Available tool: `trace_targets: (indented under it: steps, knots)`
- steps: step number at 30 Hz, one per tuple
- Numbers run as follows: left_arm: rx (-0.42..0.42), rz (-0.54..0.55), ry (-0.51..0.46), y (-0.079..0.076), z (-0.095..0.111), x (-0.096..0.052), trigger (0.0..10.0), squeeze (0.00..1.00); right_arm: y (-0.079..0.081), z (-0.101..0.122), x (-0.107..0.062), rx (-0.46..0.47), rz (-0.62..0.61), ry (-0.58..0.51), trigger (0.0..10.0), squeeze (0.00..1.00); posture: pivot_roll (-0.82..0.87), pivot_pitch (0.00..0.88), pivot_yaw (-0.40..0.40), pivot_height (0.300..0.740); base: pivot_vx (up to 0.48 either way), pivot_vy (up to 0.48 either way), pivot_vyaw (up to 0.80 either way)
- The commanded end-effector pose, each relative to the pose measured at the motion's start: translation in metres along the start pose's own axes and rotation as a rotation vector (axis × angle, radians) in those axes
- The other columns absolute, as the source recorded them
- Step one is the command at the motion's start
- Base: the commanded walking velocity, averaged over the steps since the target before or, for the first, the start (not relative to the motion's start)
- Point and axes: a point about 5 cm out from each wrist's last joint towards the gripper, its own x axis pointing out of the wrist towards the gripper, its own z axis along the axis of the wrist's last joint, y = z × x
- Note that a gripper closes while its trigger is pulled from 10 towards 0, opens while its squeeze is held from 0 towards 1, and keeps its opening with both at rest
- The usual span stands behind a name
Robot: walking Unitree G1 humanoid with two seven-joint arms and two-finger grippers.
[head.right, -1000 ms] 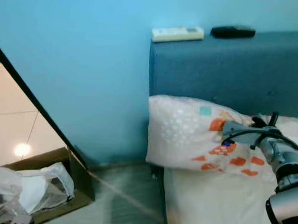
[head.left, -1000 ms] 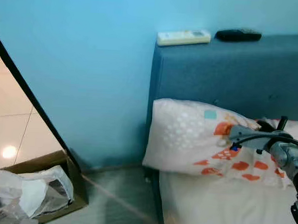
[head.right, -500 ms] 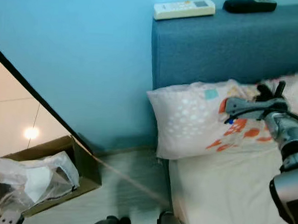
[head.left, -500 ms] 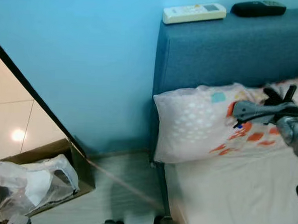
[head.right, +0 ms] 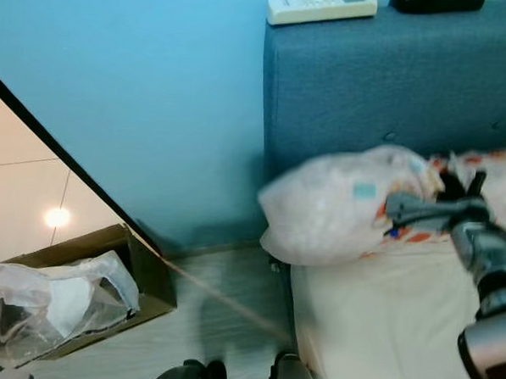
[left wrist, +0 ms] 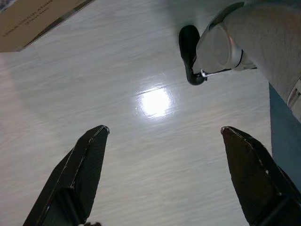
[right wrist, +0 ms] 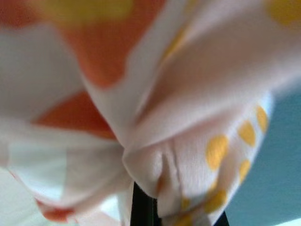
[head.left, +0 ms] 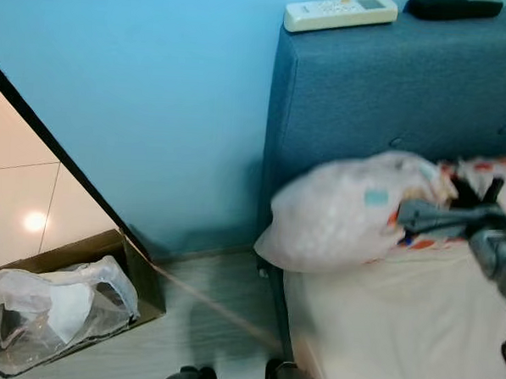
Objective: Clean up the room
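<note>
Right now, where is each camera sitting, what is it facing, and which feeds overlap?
Left eye view: on the head, looking down at the pillow, blue headboard, cardboard box; right arm and right gripper show.
Right eye view: head too, same scene; both eyes share the white remote.
Left wrist view: on the left arm, facing the pale floor past the open left gripper; a robot foot shows.
Right wrist view: on the right arm, pressed against bunched pillow fabric pinched by its fingers; shares the pillow with the eyes.

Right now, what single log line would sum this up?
right gripper: shut on white orange-patterned pillow | pillow: bunched, on bed | left gripper: open, idle over floor
</note>
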Motion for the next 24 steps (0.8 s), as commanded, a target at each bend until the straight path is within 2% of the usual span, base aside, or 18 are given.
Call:
trace_targets:
  steps: [1,7,11,12,14,15,16,17,19,21,24]
  knots:
    - [-0.017,0.013,0.047,0.006,-0.012,-0.011,10.0,0.0,0.006,-0.007,-0.005,0.025,-0.01,0.029,10.0,0.0,0.1,0.381,0.086,0.74,0.0,0.0,0.0]
    - [-0.012,0.015,0.041,0.006,-0.009,-0.011,10.0,0.0,0.02,-0.015,-0.014,0.026,0.037,0.063,10.0,0.0,0.1,0.371,0.084,0.74,0.0,0.0,0.0]
    - [-0.013,0.015,0.04,0.005,-0.007,-0.009,10.0,0.0,0.021,-0.017,-0.015,0.032,0.05,0.077,10.0,0.0,0.1,0.368,0.083,0.74,0.0,0.0,0.0]
    - [-0.017,0.015,0.035,0.004,-0.006,-0.007,10.0,0.0,0.027,-0.023,-0.018,0.046,0.097,0.119,10.0,0.0,0.1,0.359,0.08,0.74,0.0,0.0,0.0]
    - [-0.033,0.01,0.027,-0.002,-0.005,0.0,10.0,0.0,0.046,-0.047,-0.033,0.17,0.277,0.323,10.0,0.0,0.09,0.33,0.071,0.74,0.0,0.0,0.0]
    - [-0.033,0.01,0.027,-0.002,-0.005,0.0,10.0,0.0,0.046,-0.047,-0.033,0.17,0.277,0.323,10.0,0.0,0.09,0.33,0.071,0.74,0.0,0.0,0.0]
    - [-0.041,0.008,0.023,-0.005,-0.004,0.004,10.0,0.0,0.055,-0.057,-0.042,0.248,0.363,0.419,10.0,0.0,0.08,0.319,0.068,0.74,0.0,0.0,0.0]
    - [-0.041,0.008,0.023,-0.005,-0.004,0.004,10.0,0.0,0.055,-0.057,-0.042,0.248,0.363,0.419,10.0,0.0,0.08,0.319,0.068,0.74,0.0,0.0,0.0]
    - [-0.052,0.004,0.019,-0.011,-0.003,0.01,10.0,0.0,0.067,-0.072,-0.058,0.345,0.471,0.553,10.0,0.0,0.07,0.299,0.063,0.74,0.0,0.0,0.0]
    - [-0.061,0.006,0.016,-0.014,-0.001,0.014,10.0,0.0,0.074,-0.079,-0.067,0.393,0.525,0.615,10.0,0.0,0.07,0.287,0.059,0.74,0.0,0.0,0.0]
    - [-0.067,0.011,0.016,-0.015,0.0,0.017,10.0,0.0,0.08,-0.082,-0.073,0.436,0.549,0.659,10.0,0.0,0.07,0.272,0.056,0.74,0.0,0.0,0.0]
